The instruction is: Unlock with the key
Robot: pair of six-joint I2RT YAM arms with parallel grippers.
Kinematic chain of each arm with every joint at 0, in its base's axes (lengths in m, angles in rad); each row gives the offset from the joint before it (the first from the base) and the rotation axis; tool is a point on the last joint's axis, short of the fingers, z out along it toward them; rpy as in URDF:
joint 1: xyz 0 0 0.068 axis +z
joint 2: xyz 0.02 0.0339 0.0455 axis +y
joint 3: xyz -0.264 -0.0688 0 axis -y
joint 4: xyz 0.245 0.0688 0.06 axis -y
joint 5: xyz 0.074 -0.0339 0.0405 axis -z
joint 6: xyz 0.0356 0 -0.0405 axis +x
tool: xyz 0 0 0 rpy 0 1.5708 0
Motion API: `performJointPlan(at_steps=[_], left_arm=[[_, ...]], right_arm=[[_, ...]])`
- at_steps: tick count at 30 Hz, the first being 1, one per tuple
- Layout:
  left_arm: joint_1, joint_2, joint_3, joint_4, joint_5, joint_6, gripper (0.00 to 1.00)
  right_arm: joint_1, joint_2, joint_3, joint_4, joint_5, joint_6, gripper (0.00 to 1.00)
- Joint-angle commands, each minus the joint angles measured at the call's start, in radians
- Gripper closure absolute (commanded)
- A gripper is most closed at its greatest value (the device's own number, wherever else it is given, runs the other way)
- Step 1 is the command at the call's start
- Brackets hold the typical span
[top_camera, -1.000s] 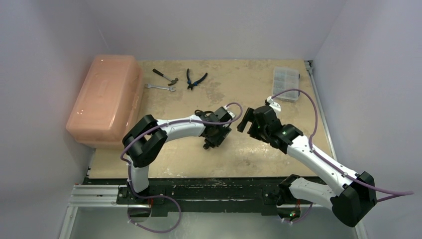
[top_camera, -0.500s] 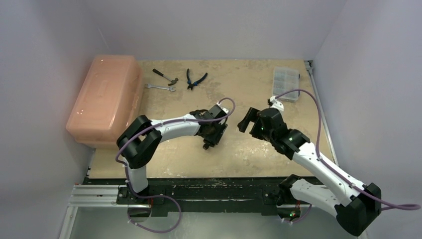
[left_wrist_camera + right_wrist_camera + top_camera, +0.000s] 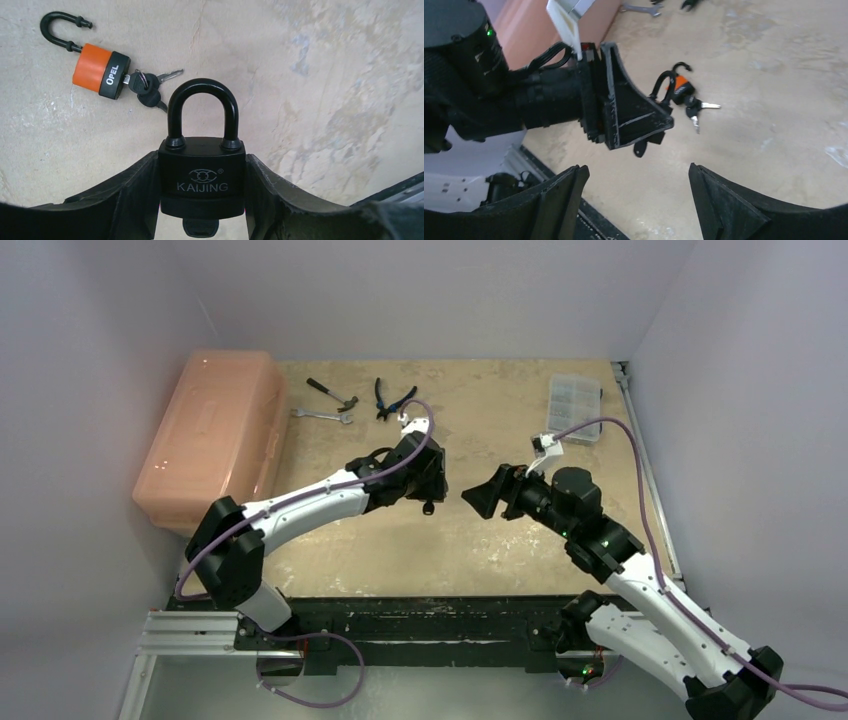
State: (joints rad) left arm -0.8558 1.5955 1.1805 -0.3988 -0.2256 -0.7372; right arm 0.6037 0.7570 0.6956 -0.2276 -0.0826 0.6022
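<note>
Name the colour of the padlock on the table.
The padlock has an orange body, black end and black shackle; the left wrist view shows it best.

The black padlock (image 3: 202,177) has a smooth matt body, seemingly plastic-coated, and a glossier shackle; the fingers (image 3: 135,200) of the left gripper (image 3: 202,157) are dull black plastic with rough edges. At ten o'clock, the orange padlock (image 3: 100,75) wears a smooth plastic-looking sleeve, one of its keys (image 3: 170,76) bare bright metal. The table (image 3: 325,75) looks rough, mottled and matt.

Left arm (image 3: 310,504) and right arm (image 3: 662,602): white shells, black joints.
Purple cable (image 3: 600,421) along each; green light (image 3: 489,33) on left wrist housing; jaws black, wedge-shaped, edges scuffed.
</note>
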Motion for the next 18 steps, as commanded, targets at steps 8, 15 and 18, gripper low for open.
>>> performJointPlan(at_steps=[8,15,18], left_arm=[[0.002,-0.195,-0.003,0.146,-0.106,-0.194,1.00],[0.002,-0.263,-0.022,0.177,-0.112,-0.252,1.00],[0.002,-0.277,-0.029,0.181,-0.105,-0.275,1.00]], right_arm=[[0.027,-0.003,-0.096,0.344,-0.298,-0.027,0.31],[0.078,0.064,-0.110,0.407,-0.241,-0.020,0.45],[0.107,0.090,-0.106,0.442,-0.196,-0.018,0.46]])
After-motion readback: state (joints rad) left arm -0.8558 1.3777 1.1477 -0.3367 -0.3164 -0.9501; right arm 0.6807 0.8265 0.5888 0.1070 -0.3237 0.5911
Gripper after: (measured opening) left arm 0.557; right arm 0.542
